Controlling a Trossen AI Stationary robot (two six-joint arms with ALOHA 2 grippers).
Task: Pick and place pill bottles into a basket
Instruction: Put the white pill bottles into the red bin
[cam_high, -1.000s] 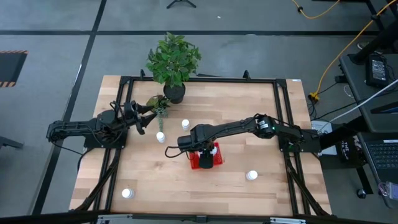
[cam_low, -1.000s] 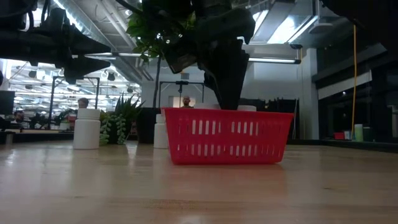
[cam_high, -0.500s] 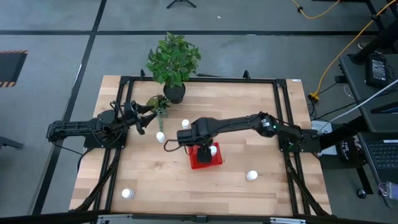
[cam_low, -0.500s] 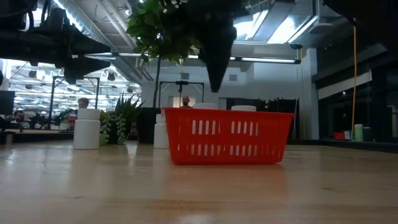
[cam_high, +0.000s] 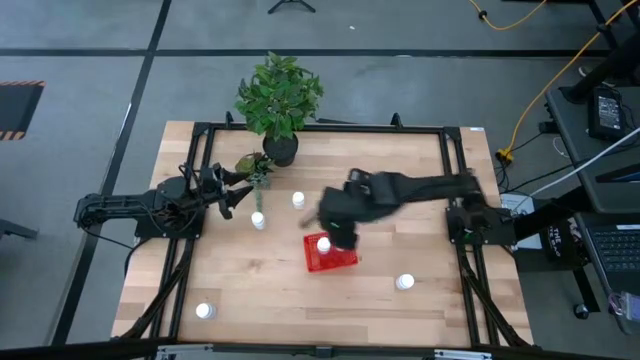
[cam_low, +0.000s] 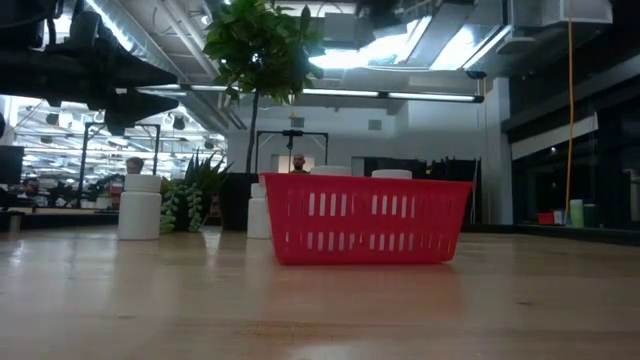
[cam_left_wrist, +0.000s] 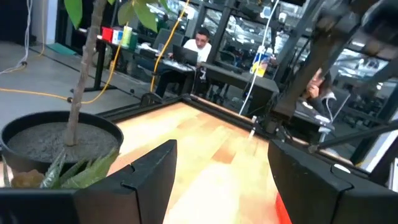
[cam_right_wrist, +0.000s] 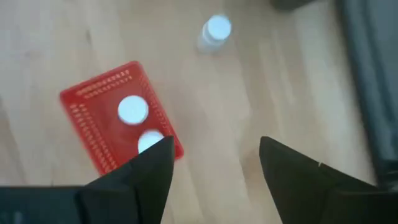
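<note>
The red basket (cam_high: 332, 256) stands mid-table, with two white pill bottles (cam_right_wrist: 132, 109) (cam_right_wrist: 149, 142) upright in it. Their caps show over its rim in the low view (cam_low: 330, 171) (cam_low: 392, 173). My right gripper (cam_right_wrist: 214, 146) is open and empty, up in the air above the table beside the basket (cam_right_wrist: 118, 124); in the high view it is a blur (cam_high: 340, 228). My left gripper (cam_high: 228, 196) is open and empty at the table's left, near the plants. Loose bottles stand on the table (cam_high: 258, 220) (cam_high: 298, 200) (cam_high: 404, 282) (cam_high: 204, 311).
A potted plant (cam_high: 279, 100) stands at the far edge, with a small succulent (cam_high: 255, 167) beside my left gripper. Its pot shows in the left wrist view (cam_left_wrist: 56, 140). A black frame (cam_high: 455, 160) rims the table. People sit at desks beyond the table.
My right gripper has risen fast out of the basket. It leaves a second bottle standing in the basket beside the first.
</note>
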